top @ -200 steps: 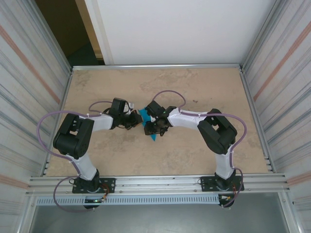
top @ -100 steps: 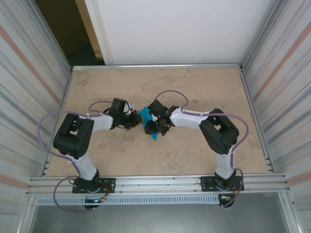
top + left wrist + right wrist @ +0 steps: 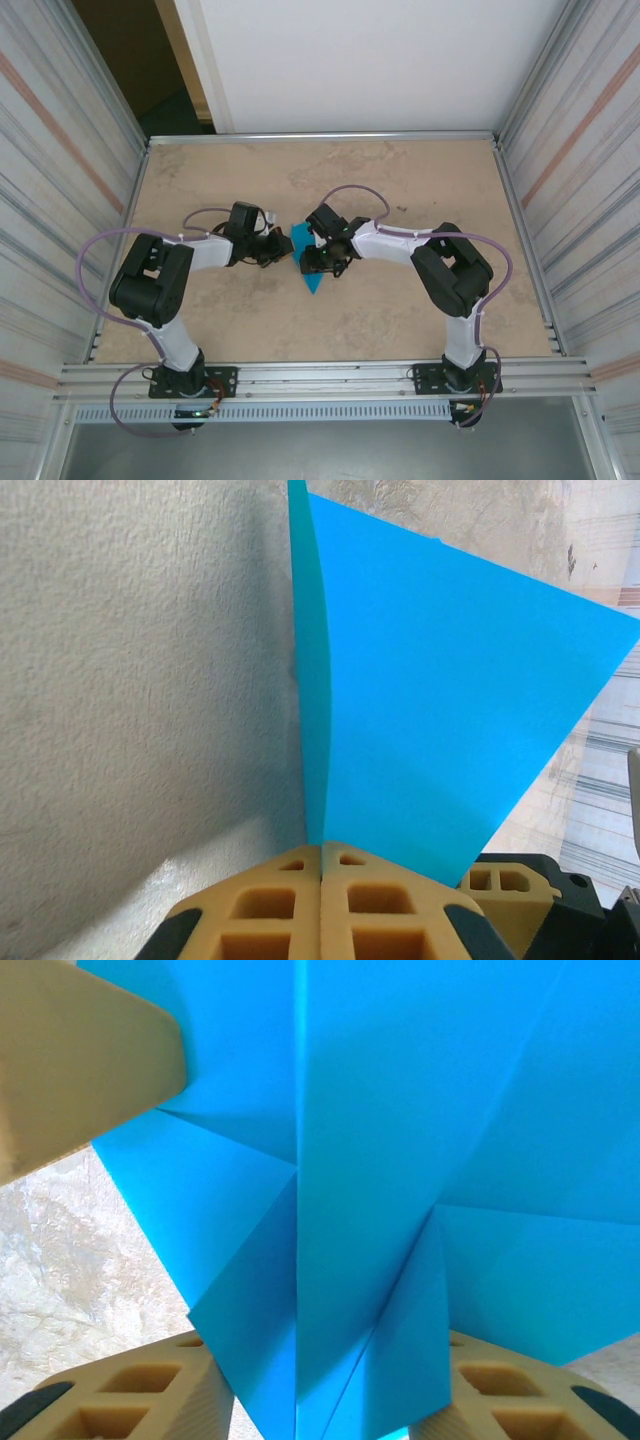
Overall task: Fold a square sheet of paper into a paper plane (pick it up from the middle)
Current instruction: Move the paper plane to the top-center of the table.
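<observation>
Paper plane (image 3: pixel 313 278): teal, creased to a point, at mid-table (image 3: pixel 400 320), between the two grippers, its pointed end towards the arm bases.

Left gripper (image 3: pixel 283 250): on the plane's left side. In the left wrist view its fingers (image 3: pixel 270 900) are pressed together on the paper's edge, and the sheet (image 3: pixel 430 700) fans upward from them.

Right gripper (image 3: pixel 318 262): on the plane's right side. In the right wrist view its fingers (image 3: pixel 130 1395) stand apart, with the folds (image 3: pixel 400 1160) between them. Whether they press the paper cannot be told.
</observation>
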Tool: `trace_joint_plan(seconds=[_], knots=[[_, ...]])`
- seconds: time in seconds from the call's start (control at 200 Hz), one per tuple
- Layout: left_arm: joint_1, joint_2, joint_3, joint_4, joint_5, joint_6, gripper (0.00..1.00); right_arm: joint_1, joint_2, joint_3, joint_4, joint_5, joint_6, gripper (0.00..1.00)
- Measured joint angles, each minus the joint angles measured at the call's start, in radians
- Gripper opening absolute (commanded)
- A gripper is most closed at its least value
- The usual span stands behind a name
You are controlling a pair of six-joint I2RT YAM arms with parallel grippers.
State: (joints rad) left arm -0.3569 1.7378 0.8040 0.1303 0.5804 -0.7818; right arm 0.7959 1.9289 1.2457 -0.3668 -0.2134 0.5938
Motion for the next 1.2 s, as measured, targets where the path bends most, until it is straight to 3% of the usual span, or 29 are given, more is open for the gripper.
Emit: trace_joint_plan(seconds=[0.15, 0.321, 0.747, 0.902, 1.198], knots=[[0.000, 0.000, 0.001, 0.000, 0.000, 0.000, 0.03, -0.004, 0.000, -0.001, -0.001, 0.001, 0.003, 0.34], [0.000, 0.000, 0.004, -0.003, 0.000, 0.000, 0.04, 0.003, 0.000, 0.000, -0.018, 0.027, 0.003, 0.37], [0.000, 0.000, 0.006, -0.003, 0.003, 0.000, 0.14, 0.023, 0.017, 0.039, -0.055, 0.063, 0.004, 0.35], [0.000, -0.001, 0.006, -0.007, 0.003, 0.003, 0.26, 0.023, 0.035, 0.061, -0.075, 0.080, 0.017, 0.22], [0.076, -0.107, 0.005, -0.092, -0.037, 0.048, 0.53, -0.011, 0.020, 0.068, -0.111, 0.208, 0.034, 0.11]])
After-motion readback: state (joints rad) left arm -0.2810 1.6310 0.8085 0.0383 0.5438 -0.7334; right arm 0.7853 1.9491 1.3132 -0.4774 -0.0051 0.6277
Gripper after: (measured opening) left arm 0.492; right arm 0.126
